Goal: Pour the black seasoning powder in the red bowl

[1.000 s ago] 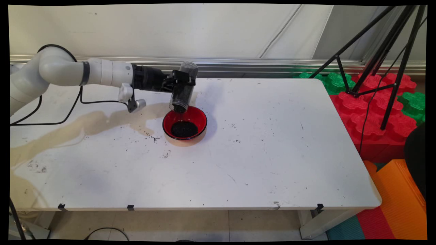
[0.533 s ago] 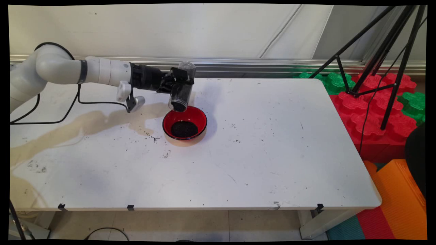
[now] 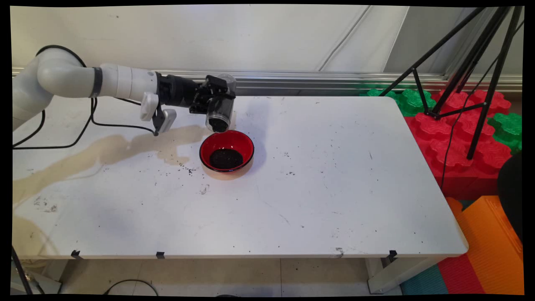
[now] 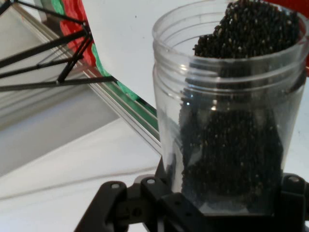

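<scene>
My gripper (image 3: 217, 100) is shut on a clear plastic jar (image 3: 219, 111) that holds small black grains. The jar is tipped over, its open mouth pointing down and toward the camera, just behind and above the far rim of a red bowl (image 3: 226, 152). The bowl stands on the white table (image 3: 317, 184) with a dark heap of the same grains in its bottom. In the hand view the jar (image 4: 231, 121) fills the right side, with black grains piled against its lower wall up to the mouth, and the gripper (image 4: 227, 203) clamps its base.
Loose black grains and the arm's tan shadow (image 3: 104, 152) lie on the table left of the bowl. Black cables (image 3: 62, 146) hang from the arm at the left. A black tripod (image 3: 472, 71) stands over red and green foam blocks (image 3: 459, 138) beyond the table's right edge.
The jar has turned a little toward level. The stream of grains into the bowl has stopped.
</scene>
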### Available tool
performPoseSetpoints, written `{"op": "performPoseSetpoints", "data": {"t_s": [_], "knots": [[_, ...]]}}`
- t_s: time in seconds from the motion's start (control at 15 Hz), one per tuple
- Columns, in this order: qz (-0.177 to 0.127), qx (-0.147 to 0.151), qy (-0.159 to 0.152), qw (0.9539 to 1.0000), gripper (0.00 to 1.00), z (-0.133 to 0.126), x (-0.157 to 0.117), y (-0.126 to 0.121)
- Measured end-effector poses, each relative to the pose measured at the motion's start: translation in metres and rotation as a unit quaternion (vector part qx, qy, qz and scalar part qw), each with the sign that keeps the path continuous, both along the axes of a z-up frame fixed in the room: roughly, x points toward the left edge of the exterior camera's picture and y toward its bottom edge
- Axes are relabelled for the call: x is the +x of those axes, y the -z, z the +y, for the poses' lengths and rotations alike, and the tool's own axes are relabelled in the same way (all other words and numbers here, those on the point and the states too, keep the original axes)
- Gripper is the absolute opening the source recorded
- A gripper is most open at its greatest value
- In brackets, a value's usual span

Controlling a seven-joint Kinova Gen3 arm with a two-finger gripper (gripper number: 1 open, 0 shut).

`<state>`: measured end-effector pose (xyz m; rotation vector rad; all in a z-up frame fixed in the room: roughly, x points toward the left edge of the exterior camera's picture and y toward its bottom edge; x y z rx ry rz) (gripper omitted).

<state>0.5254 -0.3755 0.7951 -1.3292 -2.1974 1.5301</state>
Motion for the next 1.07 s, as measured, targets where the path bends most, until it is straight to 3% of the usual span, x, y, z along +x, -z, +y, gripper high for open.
{"op": "performPoseSetpoints", "data": {"t_s": [0.27,0.6,0.8,1.07], "knots": [[0.032,0.032,-0.027,0.9986,0.00,0.002,0.003,-0.011],[0.076,0.075,-0.057,0.9926,0.00,0.006,0.005,-0.025],[0.115,0.107,-0.083,0.9841,0.00,0.009,0.004,-0.035],[0.181,0.155,-0.126,0.9631,0.00,0.013,0.004,-0.049]]}}
